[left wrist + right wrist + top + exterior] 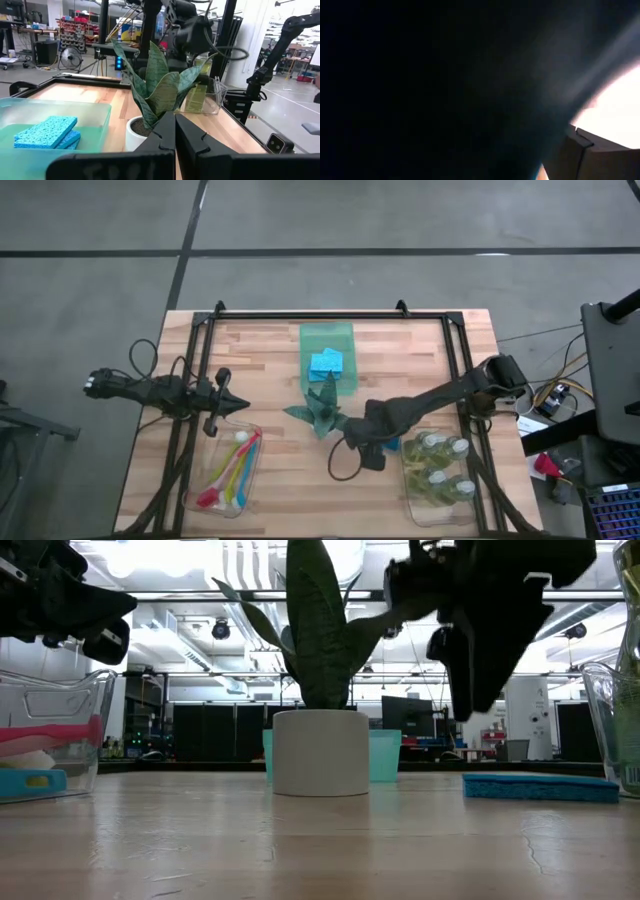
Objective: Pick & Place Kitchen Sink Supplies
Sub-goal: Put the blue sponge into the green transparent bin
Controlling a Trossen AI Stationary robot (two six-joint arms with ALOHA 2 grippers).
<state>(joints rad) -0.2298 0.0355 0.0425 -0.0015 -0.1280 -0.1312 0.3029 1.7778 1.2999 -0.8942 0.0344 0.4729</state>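
Note:
One blue sponge (540, 787) lies flat on the table by the right bin; only a sliver of this sponge (392, 444) shows in the high view. My right gripper (372, 452) hangs above it and clear of it, as the low view shows (478, 690); its wrist view is dark. Other blue sponges (326, 364) lie stacked in the green tray (328, 332), and they also show in the left wrist view (46, 132). Soap bottles (440, 470) lie in the right bin. Coloured brushes (232, 465) lie in the left bin. My left gripper (175, 135) is shut and holds nothing, above the table's left part (238, 405).
The potted spiky plant (322, 410) stands mid-table between the two grippers, just left of my right gripper. The clear bins (205, 500) (412, 505) sit at the near left and near right. A black frame (330, 315) runs round the table. Bare wood lies at the near middle.

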